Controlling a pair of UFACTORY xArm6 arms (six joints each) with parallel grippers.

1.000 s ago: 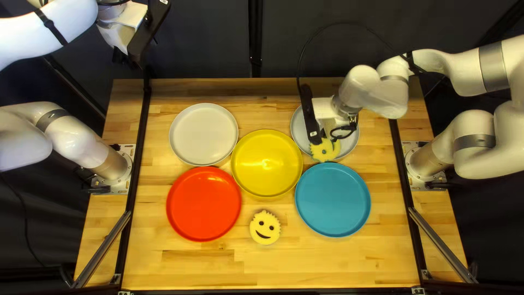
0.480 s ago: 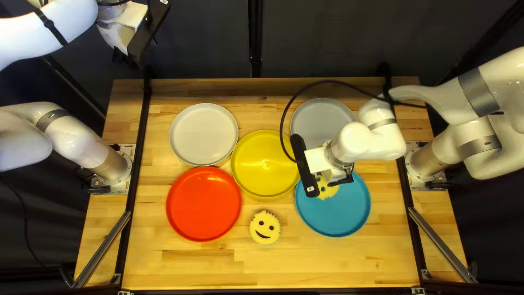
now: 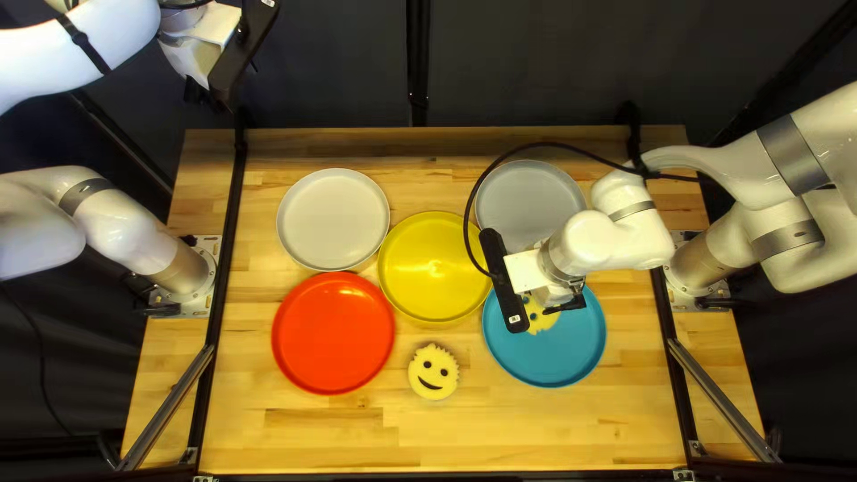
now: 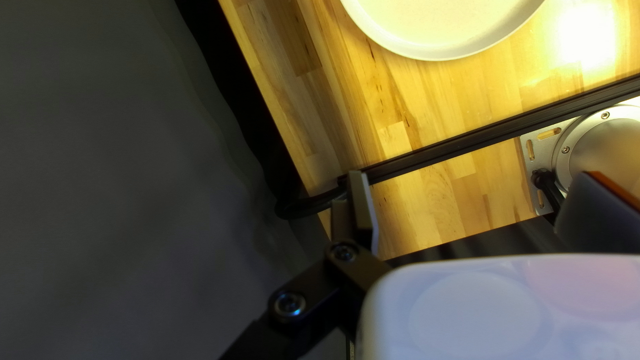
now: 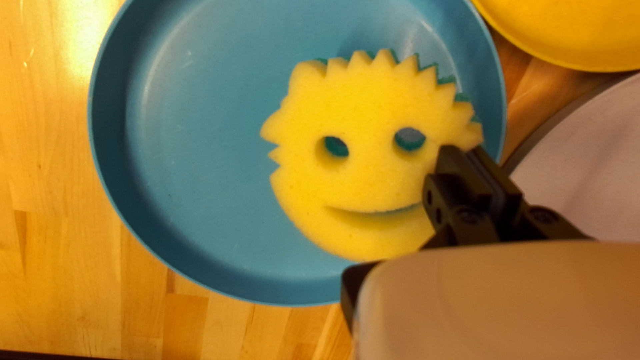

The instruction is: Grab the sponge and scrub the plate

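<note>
Top left view: my right gripper (image 3: 559, 304) is over a blue round plate (image 3: 567, 355) on the wooden table (image 3: 536, 433), with a yellow smiling-face sponge (image 3: 541, 321). In the right wrist view, its black fingers are close together, pinching that sponge near one end of the smile; the sponge is within the plate's rim — whether it touches the plate, I can't tell. A second yellow smiley sponge (image 3: 434, 371) lies between the red round plate (image 3: 333, 333) and the blue one. My left gripper (image 3: 203, 94) is raised beyond the table's far edge — fingers spread wide, nothing between them.
</note>
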